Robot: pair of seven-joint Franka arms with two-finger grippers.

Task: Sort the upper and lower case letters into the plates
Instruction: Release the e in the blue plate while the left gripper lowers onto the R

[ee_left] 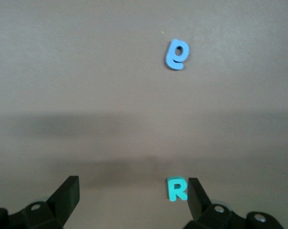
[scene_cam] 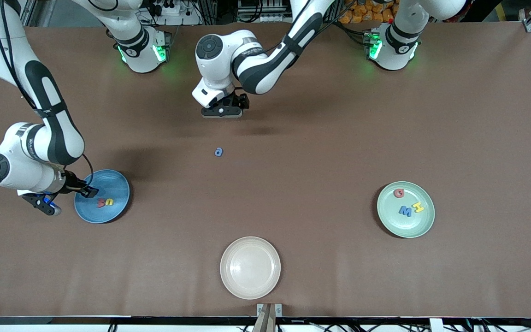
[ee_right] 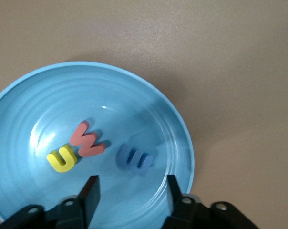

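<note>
Blue letter (ee_right: pixel 134 160) flat in sky-blue plate (ee_right: pixel 20 105) under parted right pincer (ee_right: pixel 129 193); left pincer (ee_left: pixel 133 198) wide open.

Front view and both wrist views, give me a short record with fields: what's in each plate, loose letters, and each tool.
blue plate: yellow u, red w, blurred blue letter
green plate: red letter, yellow I, blue M
beige plate: nothing in it
loose letters: blue a, teal R, on the table
left tool: open, above the table, R by one finger
right tool: open, over the blue plate
</note>
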